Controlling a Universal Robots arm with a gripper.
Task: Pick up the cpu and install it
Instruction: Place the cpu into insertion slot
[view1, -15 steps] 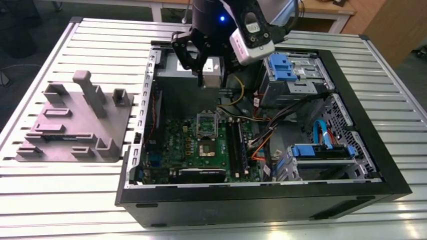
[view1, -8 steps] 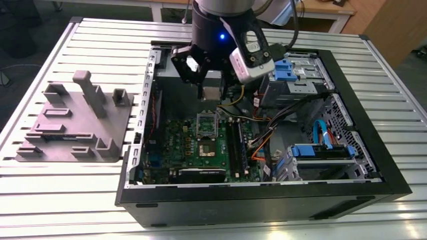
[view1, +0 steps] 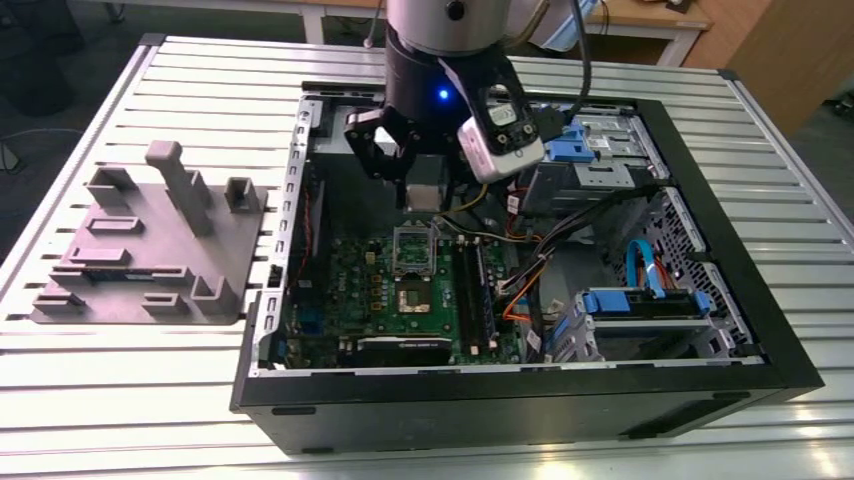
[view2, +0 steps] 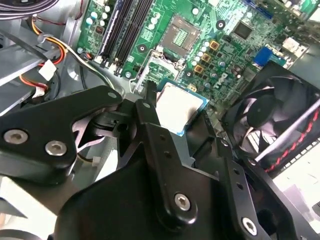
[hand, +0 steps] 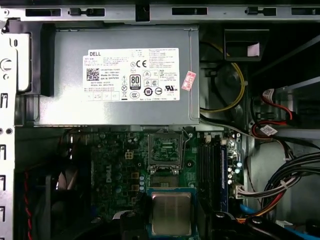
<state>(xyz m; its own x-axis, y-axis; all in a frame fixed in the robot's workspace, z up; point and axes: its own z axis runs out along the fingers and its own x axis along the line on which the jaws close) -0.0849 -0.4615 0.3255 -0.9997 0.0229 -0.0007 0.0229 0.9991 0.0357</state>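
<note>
Gripper (view2: 181, 112) hangs inside open computer case (view1: 747, 330), above green motherboard (view1: 400, 290). Fingers (view2: 149, 112) pinching cpu (view2: 179, 106) by two opposite edges, silver top visible in both wrist views. Cpu in air, apart from board. Gray power supply box (hand: 120, 75) next to board. Case stands on slatted metal surface (view1: 134, 400).

Lab: slatted aluminium bench (view1: 134, 400) (opened computer (view1: 534, 395)).
</note>
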